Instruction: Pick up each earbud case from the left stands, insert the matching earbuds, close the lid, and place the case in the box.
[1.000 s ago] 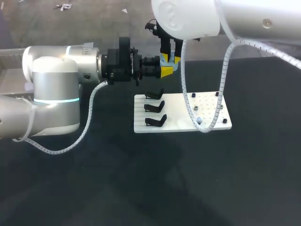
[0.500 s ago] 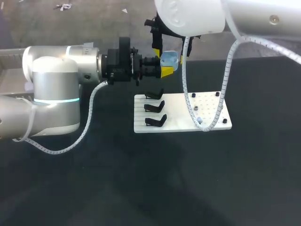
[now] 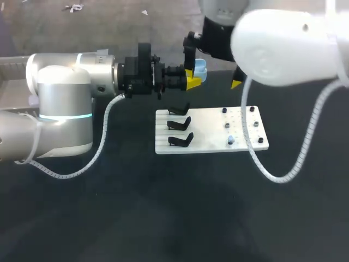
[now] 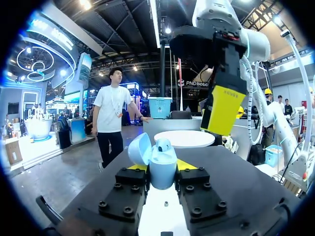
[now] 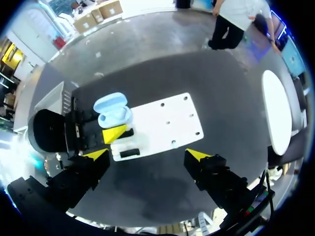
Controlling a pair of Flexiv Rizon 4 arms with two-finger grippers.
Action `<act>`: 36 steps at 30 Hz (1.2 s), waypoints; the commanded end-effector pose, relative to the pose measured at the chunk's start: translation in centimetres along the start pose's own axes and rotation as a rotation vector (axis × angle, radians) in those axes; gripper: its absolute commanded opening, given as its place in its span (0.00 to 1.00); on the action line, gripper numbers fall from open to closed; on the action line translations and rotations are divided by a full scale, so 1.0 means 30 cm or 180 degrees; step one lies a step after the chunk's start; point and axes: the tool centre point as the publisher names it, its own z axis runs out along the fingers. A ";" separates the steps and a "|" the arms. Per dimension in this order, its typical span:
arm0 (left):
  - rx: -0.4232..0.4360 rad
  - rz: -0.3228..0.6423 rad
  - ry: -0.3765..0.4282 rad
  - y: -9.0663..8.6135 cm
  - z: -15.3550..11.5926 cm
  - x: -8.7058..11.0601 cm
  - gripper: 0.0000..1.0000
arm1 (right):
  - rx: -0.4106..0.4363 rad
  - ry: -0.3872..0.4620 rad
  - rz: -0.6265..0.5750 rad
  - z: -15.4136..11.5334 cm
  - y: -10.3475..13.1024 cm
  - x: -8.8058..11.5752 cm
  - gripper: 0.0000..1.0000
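The left end effector (image 3: pixel 192 83) is clamped on the earbud case (image 3: pixel 199 68), a yellow-tipped finger pressing on either side of its lower shell. It holds the pale blue case in the air beyond the far left corner of the white board (image 3: pixel 207 143), above the counter and clear of the three black stands (image 3: pixel 180 124), which are bare. In the left wrist view the lid stands open, tipped back to one side, and what looks like one earbud sits in the case (image 4: pixel 158 162).

The right end effector (image 5: pixel 146 154) hangs above the case and the board with its fingers spread wide, gripping nothing. One of its fingers is close beside the case. A small pale piece, probably an earbud (image 3: pixel 231 140), sits on the board's right half.

The risks lie in that closeness. A careless sideways pass by the open finger could strike the raised lid and twist the case in its hold. The shell is rounded and smooth, so a downward push to seat an earbud or snap the lid could make it slip between the pads. If the case tilts, the seated earbud could fall out.
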 end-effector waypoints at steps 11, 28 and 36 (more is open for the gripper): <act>-0.0027 0.0014 -0.0015 -0.007 0.001 0.003 0.00 | -0.0287 -0.0167 -0.0135 0.073 -0.171 0.146 1.00; -0.0027 0.0014 -0.0015 -0.007 0.001 0.003 0.00 | 0.0137 -0.0194 0.0441 0.288 -0.238 0.214 1.00; -0.0027 0.0014 -0.0015 -0.007 0.001 0.003 0.00 | 0.0328 -0.0294 0.0536 0.422 -0.265 0.209 1.00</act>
